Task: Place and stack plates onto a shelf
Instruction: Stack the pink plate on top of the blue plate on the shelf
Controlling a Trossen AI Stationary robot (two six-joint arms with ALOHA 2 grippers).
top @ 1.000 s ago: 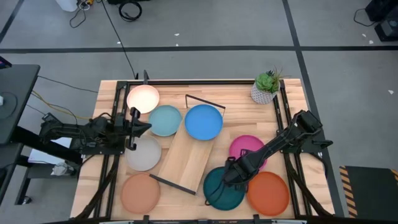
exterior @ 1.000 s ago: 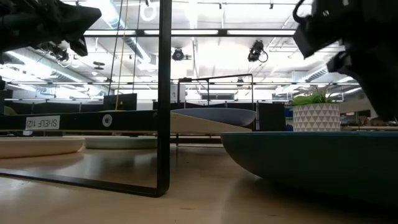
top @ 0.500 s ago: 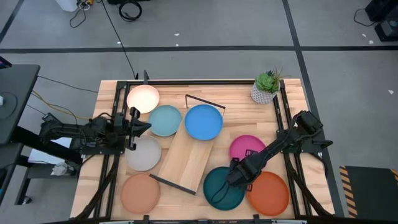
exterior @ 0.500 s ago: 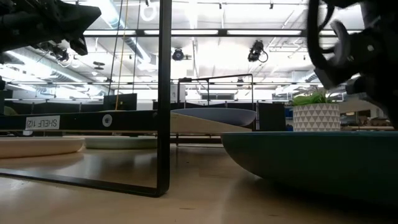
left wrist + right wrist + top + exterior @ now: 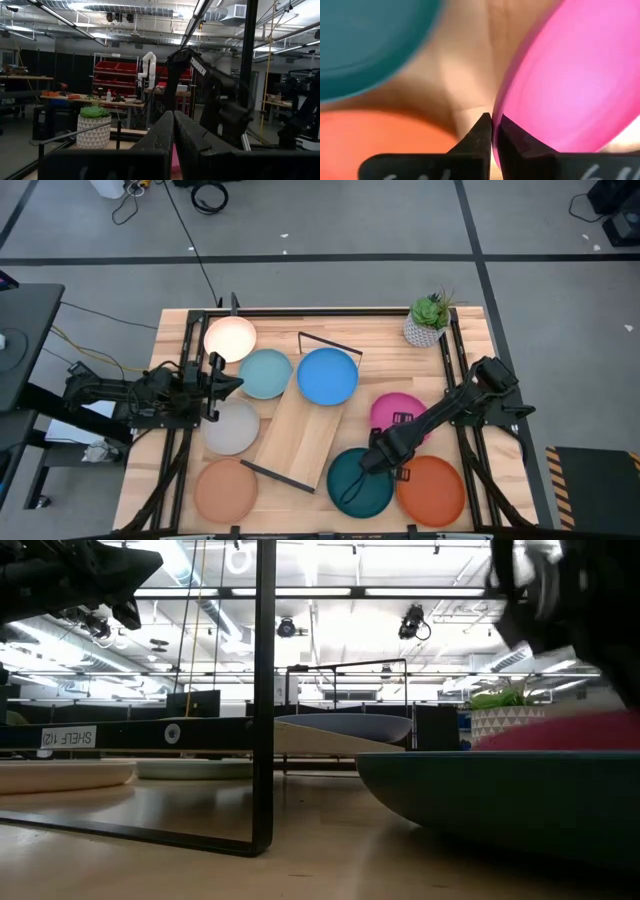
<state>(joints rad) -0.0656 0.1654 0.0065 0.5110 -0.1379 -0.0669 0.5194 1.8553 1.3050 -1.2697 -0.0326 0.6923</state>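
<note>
Judged from how things lie, the job has barely begun. The shelf (image 5: 303,432) lies slanted in the middle of the desk (image 5: 385,340), and only the blue plate (image 5: 327,376) overlaps its far end; whether that plate truly rests on the board is hard to tell from above.

The other plates ring the shelf on the desk: cream plate (image 5: 230,338), light blue plate (image 5: 265,373), grey plate (image 5: 231,426) and peach plate (image 5: 226,489) to its left, teal plate (image 5: 358,480), orange plate (image 5: 433,489) and pink plate (image 5: 397,418) to its right.

The right pincer (image 5: 492,131) is right of the shelf, its fingers pressed together on the pink plate's rim, which looks tipped up off the desk. The left pincer (image 5: 222,376), fingers together and empty, waits left of the shelf.
</note>
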